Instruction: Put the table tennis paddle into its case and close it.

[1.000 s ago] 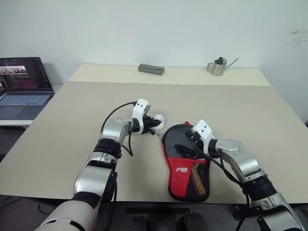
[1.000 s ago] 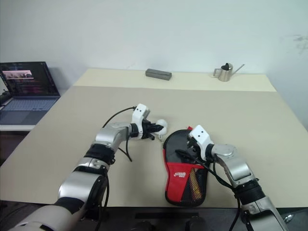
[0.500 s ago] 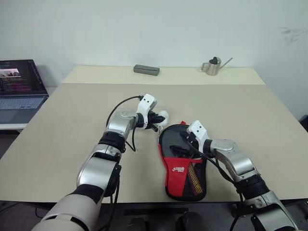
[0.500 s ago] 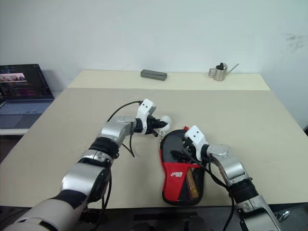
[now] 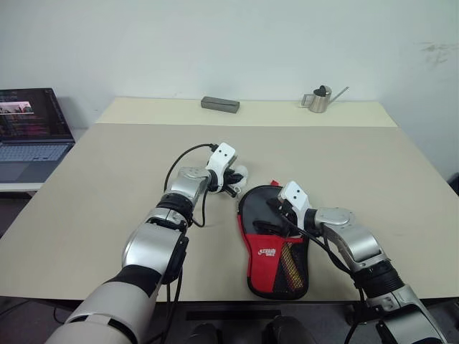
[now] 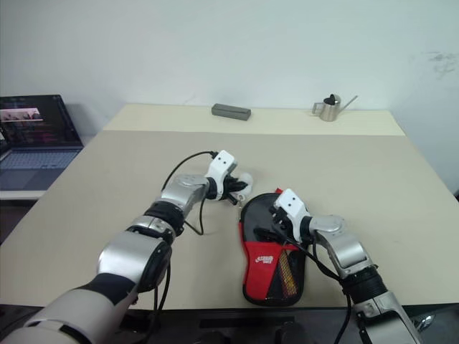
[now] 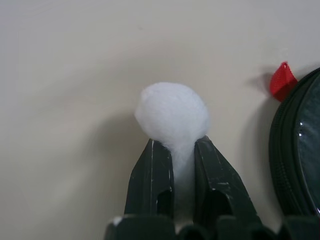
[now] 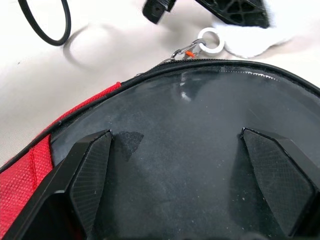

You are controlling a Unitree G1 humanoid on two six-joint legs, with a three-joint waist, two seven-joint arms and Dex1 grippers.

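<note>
Two hands are at work on the case [image 5: 275, 240], which lies flat on the counter [image 5: 93, 186] close to its near edge, black rounded head away from me and red mesh-pocketed part toward me. My left hand [image 7: 184, 150] is clamped on the white pom-pom [image 7: 172, 114] that hangs off the zipper pull at the top of the case; the fluff bulges out beyond the fingertips [image 7: 152, 152], so I hold only its base. My right hand [image 8: 177, 142] has its fingers spread wide, resting over the glossy black head of the case to pin it down. I judge the table tennis paddle to be inside already, since the pouch looks filled out and no bat lies on the counter, though I cannot see it directly. I read this step as drawing the zipper round to close it. Several things could spoil that: soft fluff may slip out of my pinch if I pull hard; pulling off the line of the zip track may jam the slider or drag the whole case sideways; and my open right hand only presses, so the case could slide from under it toward the counter edge.
</note>
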